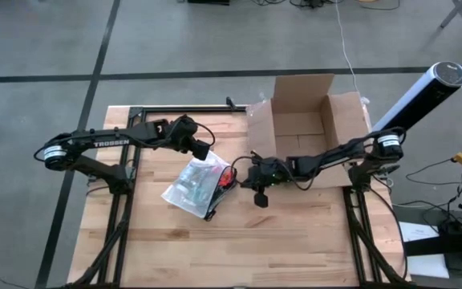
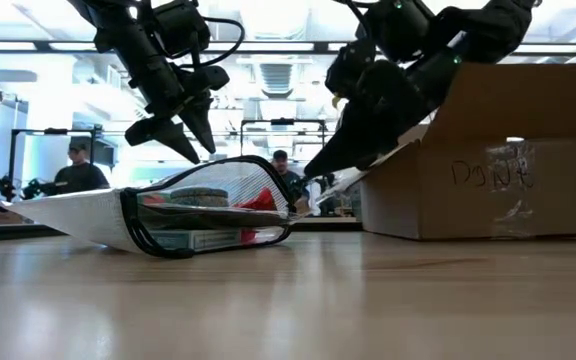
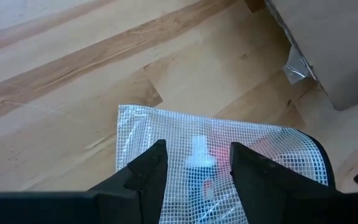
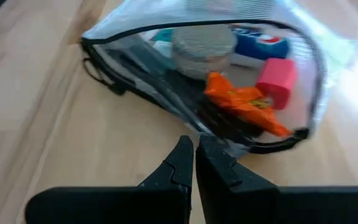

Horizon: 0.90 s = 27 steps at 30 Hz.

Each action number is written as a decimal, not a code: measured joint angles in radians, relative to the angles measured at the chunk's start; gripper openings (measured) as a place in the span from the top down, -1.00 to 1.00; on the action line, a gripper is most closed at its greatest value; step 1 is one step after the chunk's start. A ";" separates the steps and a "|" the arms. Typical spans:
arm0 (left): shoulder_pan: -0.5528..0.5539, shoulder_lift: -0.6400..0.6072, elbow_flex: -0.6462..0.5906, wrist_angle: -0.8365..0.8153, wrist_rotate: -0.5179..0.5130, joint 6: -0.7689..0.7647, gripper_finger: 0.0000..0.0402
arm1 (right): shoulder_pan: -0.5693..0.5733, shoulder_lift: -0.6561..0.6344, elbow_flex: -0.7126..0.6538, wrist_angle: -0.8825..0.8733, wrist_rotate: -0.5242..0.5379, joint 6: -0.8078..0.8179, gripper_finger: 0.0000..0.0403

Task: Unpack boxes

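Your right gripper (image 1: 257, 195), fingers pressed together, hangs between pouch (image 1: 195, 186) and box (image 1: 307, 128); left gripper (image 1: 201, 150), fingers spread, hovers over the pouch.

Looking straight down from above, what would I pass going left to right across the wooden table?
Left hand → clear mesh zip pouch with black trim → right hand → open brown cardboard box.

The desk (image 1: 295, 241) is pale, smooth wood; the box (image 1: 307, 132) is matt brown cardboard; the pouch (image 1: 195, 186) is glossy clear plastic (grid-woven, black-trimmed).
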 joint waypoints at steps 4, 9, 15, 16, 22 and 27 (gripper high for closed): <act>0.000 0.000 0.000 -0.003 0.000 0.000 0.21 | 0.009 0.038 0.019 -0.003 -0.003 -0.009 1.00; 0.000 0.000 0.000 -0.003 0.005 0.000 0.22 | 0.009 0.088 0.052 0.001 -0.023 -0.027 1.00; 0.000 0.000 0.000 -0.002 0.031 -0.001 0.21 | -0.007 0.143 0.089 -0.006 -0.021 -0.077 1.00; 0.000 0.000 0.000 -0.002 0.034 -0.001 0.22 | -0.014 0.148 0.091 -0.006 -0.018 -0.081 1.00; 0.000 0.000 0.000 -0.002 0.065 -0.001 0.21 | -0.065 0.177 0.110 -0.011 -0.016 -0.099 1.00; 0.000 -0.001 0.000 -0.002 0.081 -0.001 0.21 | -0.092 0.191 0.120 -0.015 -0.015 -0.128 1.00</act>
